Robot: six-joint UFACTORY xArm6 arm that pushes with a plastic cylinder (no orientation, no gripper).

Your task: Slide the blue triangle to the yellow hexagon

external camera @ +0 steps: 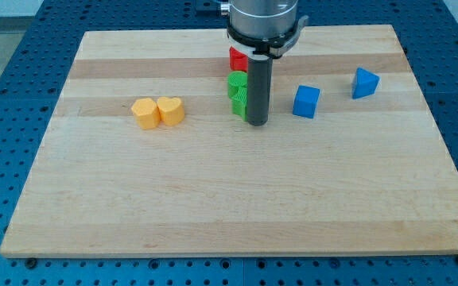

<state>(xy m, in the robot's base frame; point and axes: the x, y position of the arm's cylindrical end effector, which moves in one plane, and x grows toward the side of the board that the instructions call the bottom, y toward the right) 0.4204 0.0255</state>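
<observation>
The blue triangle [365, 83] lies on the wooden board at the view's upper right. The yellow hexagon [144, 114] lies at the view's left, touching a yellow heart [171, 110] on its right side. My tip [258, 123] stands on the board near the middle, well left of the blue triangle and far right of the yellow hexagon. It is right beside the green blocks [238, 94], which the rod partly hides.
A blue cube [307, 102] sits between my tip and the blue triangle. A red block [237, 59] sits above the green blocks, partly hidden by the arm. The wooden board's edge [237, 253] borders a blue perforated table.
</observation>
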